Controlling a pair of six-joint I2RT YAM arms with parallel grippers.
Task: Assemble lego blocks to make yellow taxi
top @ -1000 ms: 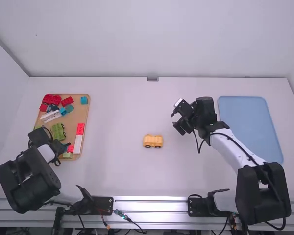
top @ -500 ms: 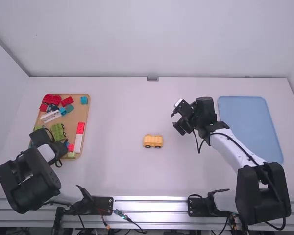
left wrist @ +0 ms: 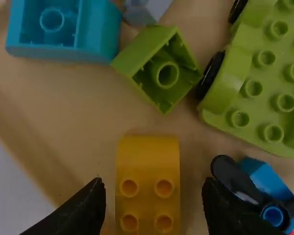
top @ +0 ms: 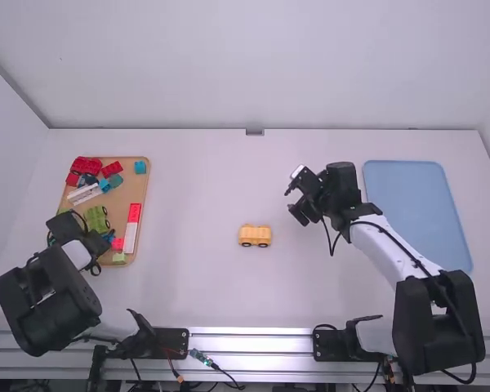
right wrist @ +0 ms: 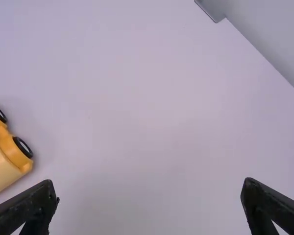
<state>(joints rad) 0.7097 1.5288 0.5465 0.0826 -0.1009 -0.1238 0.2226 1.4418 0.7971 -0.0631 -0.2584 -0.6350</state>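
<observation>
The left pincer [top: 94, 243] is released, its two fingers parted on either side of one yellow Duplo-style brick [left wrist: 147, 169], not squeezing it. In the left wrist view this brick shows four studs and a rounded slope. Near that pincer lie one upturned green block [left wrist: 132, 66], its hollow side open to the camera, one green wheeled base [left wrist: 252, 88] with two wheels visible, one upturned blue block [left wrist: 95, 29] and one small blue block [left wrist: 264, 176] against a black piece [left wrist: 225, 169].

All sit on a wooden tray [top: 134, 192] beneath the left pincer; the high view adds two long white blocks [top: 84, 193] [top: 131, 238] and several red ones [top: 112, 169].

To the right of the left pincer, well apart, one yellow wheeled base [top: 255, 236] stands upright on the white surface [top: 196, 180]; the right wrist view shows two of its wheels and part of a stud. It is to the left of the right pincer [top: 291, 199], which is released and empty, fingers wide apart. To that pincer's right lies one blue mat [top: 412, 212].
</observation>
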